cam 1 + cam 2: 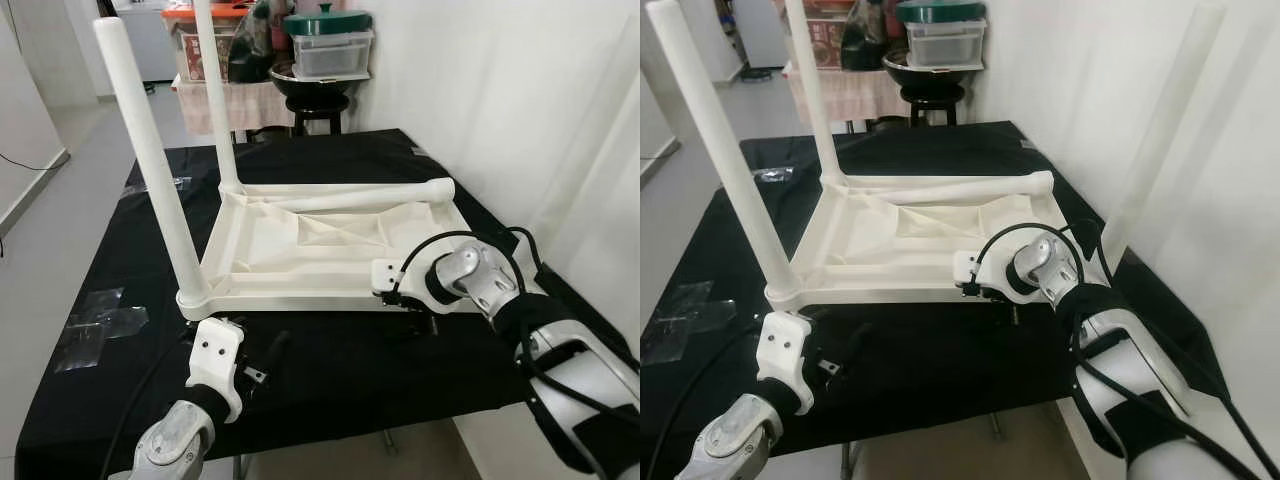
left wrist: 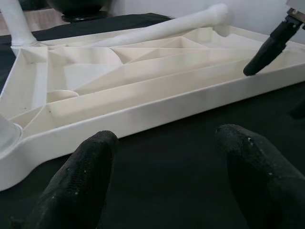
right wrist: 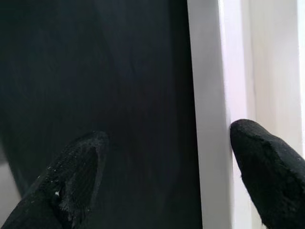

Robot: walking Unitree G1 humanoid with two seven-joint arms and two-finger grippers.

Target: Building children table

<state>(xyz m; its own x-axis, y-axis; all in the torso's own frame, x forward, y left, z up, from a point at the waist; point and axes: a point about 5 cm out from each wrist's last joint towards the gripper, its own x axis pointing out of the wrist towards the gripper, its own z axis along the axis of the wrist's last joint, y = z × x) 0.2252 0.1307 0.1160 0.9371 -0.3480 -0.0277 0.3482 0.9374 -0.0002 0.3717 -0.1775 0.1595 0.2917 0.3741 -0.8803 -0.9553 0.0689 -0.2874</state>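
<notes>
A white children's table top (image 1: 330, 245) lies upside down on a black-covered table (image 1: 350, 370). Two white legs stand upright in its left corners, one near (image 1: 150, 160) and one far (image 1: 215, 90). A loose leg (image 1: 370, 197) lies across its far side. Another leg (image 1: 1160, 130) stands upright in the top's near right corner. My right gripper (image 3: 167, 157) is open astride the top's near right rim (image 3: 207, 114), one finger (image 2: 267, 50) inside it. My left gripper (image 2: 167, 162) hovers open and holding nothing, low over the cloth before the near left corner.
A white wall runs close along the right side. Behind the table stands a dark stool (image 1: 318, 105) with a black bowl and plastic containers (image 1: 330, 45). Clear tape patches (image 1: 100, 320) lie on the black cloth at left. The table's front edge is near my arms.
</notes>
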